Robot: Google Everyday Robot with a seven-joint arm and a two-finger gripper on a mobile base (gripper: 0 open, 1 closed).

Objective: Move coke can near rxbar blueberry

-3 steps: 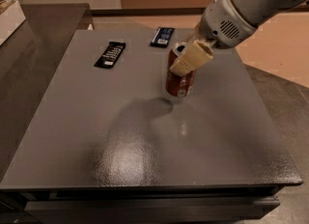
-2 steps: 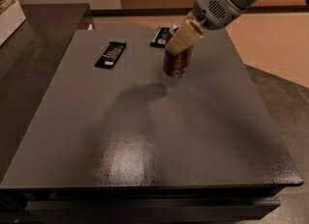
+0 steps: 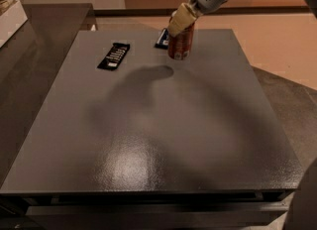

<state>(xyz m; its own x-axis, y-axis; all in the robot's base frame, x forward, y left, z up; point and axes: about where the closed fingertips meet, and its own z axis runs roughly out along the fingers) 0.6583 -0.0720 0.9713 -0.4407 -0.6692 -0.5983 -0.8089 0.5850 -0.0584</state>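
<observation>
The red coke can (image 3: 181,44) is held upright in the air over the far side of the grey table (image 3: 148,140). My gripper (image 3: 181,20) reaches in from the upper right, its cream fingers (image 3: 178,21) closed around the can's top. The rxbar blueberry (image 3: 162,38), a dark blue wrapper, lies flat just left of and behind the can, partly hidden by it and by my fingers. The can hangs above the table near the bar.
A longer black wrapper with white lettering (image 3: 114,56) lies at the far left of the table. A dark counter (image 3: 44,21) adjoins the table's left side, with a white object (image 3: 9,11) on it. The floor lies beyond the far edge.
My gripper has carried the can from the middle right of the table toward the far edge, ending beside the blue bar. The two wrappers have not moved.
</observation>
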